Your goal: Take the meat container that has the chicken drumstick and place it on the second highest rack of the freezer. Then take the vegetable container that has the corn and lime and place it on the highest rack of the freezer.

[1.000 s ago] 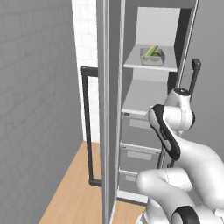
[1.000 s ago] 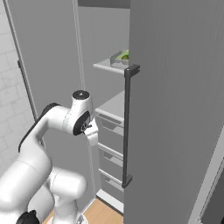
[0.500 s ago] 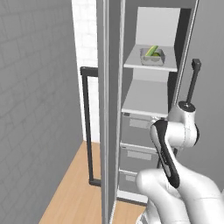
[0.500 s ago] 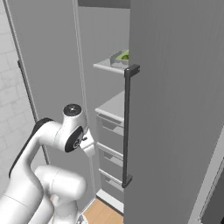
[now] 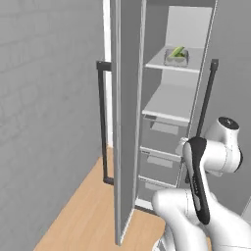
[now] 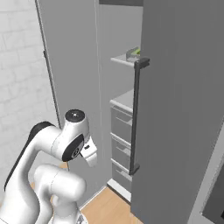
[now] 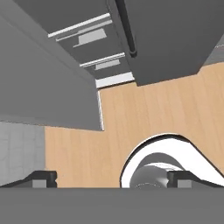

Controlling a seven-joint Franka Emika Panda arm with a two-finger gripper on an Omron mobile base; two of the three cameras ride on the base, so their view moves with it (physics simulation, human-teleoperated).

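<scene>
The freezer [image 5: 196,29] stands with its door [image 5: 128,122] swung wide. On the highest rack [image 5: 159,65] sits a shallow container [image 5: 175,55] holding the green-husked corn [image 5: 178,50]; the lime is too small to make out. The same container [image 6: 133,53] peeks past the door edge in the right base view. The second highest rack [image 5: 169,104] shows a bare plate. The chicken drumstick and its container are out of view. My gripper [image 6: 90,154] hangs low in front of the drawers, well below both racks. In the hand view the gripper [image 7: 113,177] points at the floor, open and holding nothing.
Grey drawers [image 5: 159,159] fill the cabinet's lower half. A dark bar handle [image 5: 102,122] runs down the open door; a second one [image 6: 136,113] is on the grey panel to the right. Wooden floor [image 7: 153,113] lies below; a grey wall [image 5: 44,122] stands left.
My arm has folded down and back from the shelves, with the hand now low by the drawers. Both base views have shifted slightly. The corn container stays on the top rack.
</scene>
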